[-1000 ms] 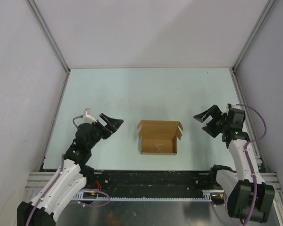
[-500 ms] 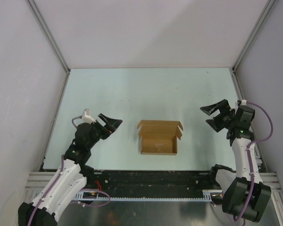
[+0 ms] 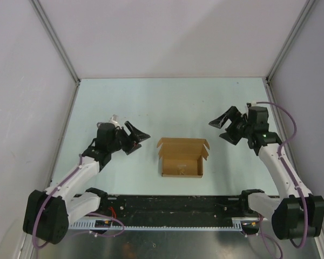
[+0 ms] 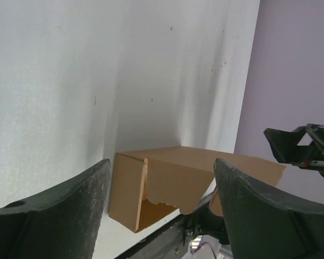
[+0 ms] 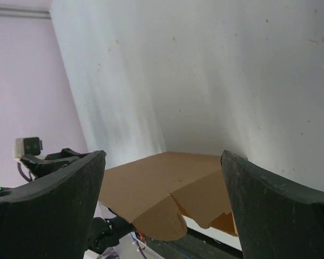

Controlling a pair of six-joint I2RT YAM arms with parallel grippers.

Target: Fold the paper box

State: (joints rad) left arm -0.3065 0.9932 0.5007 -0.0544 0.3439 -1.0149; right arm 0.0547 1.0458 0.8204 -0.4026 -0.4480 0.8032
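The paper box [image 3: 181, 158] is a small brown cardboard box standing on the pale table, its top open and its flaps sticking up at the back and right. My left gripper [image 3: 137, 139] hovers just left of it, open, pointing at its left end. My right gripper [image 3: 222, 129] is to the upper right of it, open and aimed at the right flap. In the left wrist view the paper box [image 4: 167, 181] shows between the open fingers [image 4: 54, 216] with a gap to it. The right wrist view frames the paper box [image 5: 151, 189] between its fingers [image 5: 270, 210], apart from them.
Grey-lilac walls [image 3: 27, 81] with aluminium posts [image 3: 56, 43] close in the table on three sides. A black rail [image 3: 173, 204] with cables runs along the near edge between the arm bases. The right gripper [image 4: 302, 148] shows beyond the box in the left wrist view.
Both arms have come in toward the box. The left gripper moved forward and right to its left end; the right gripper swung out to the right, then back left toward the box.
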